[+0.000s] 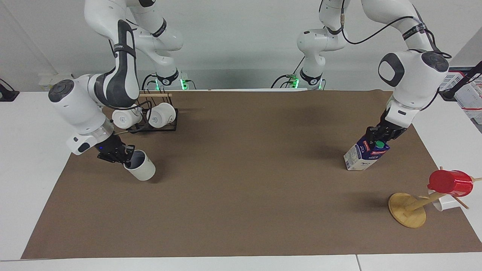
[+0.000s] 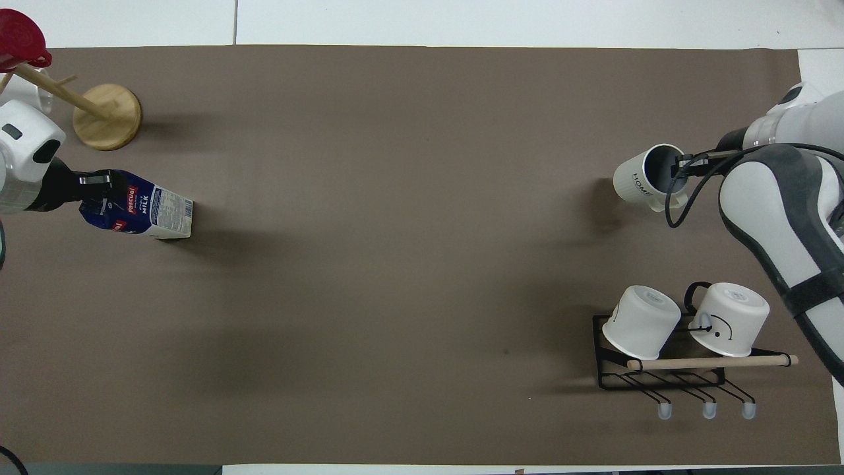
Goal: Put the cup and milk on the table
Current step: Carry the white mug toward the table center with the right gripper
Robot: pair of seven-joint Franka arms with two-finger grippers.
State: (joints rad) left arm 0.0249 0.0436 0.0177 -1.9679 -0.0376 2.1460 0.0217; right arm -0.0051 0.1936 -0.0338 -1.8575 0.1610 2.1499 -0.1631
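Two objects are gripped at the two ends of the table (image 1: 233, 265). The cup (image 1: 140, 169) is pinched by its rim in the closed right gripper (image 1: 124, 156) and is upright, lifted off the brown mat (image 1: 241, 180) at the right arm's end. The milk (image 1: 364, 155) is clamped at its gabled top by the closed left gripper (image 1: 377, 136) and is upright at the left arm's end, its lower edge at the mat; whether it touches cannot be told.
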